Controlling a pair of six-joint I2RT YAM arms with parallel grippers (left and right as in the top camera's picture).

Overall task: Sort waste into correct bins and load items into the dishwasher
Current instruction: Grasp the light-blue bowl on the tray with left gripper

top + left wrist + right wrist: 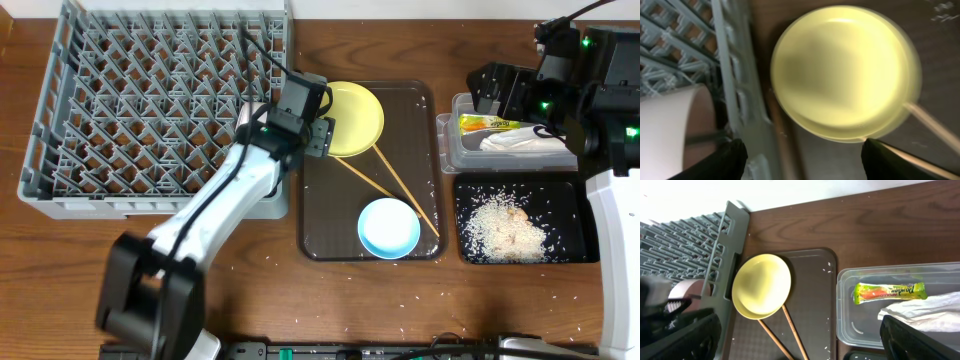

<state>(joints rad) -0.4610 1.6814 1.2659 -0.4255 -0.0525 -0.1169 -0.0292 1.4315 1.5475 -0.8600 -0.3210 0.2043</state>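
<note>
A yellow plate [352, 118] [842, 70] [762, 285] lies at the far left corner of the brown tray [420, 130]. My left gripper [321, 136] [812, 162] hovers open over the plate's left rim, with nothing between its fingers. A light-blue bowl [389, 228] sits at the tray's near side. The grey dish rack [150, 100] [735, 75] [690, 245] stands on the left. A clear bin [455, 150] [845, 315] holds a green-and-yellow sachet [487, 123] [890, 291] and a white napkin [525, 142] [925, 312]. Rice [510, 228] lies in the black bin [466, 195]. My right gripper [497, 92] [800, 345] hangs open above the clear bin.
Two wooden chopsticks [400, 190] [795, 335] lie crossed on the tray between plate and bowl. A white round vessel [665, 130] [685, 287] shows at the rack's right edge; cup or bowl I cannot tell. Stray rice grains [330, 320] dot the table's front.
</note>
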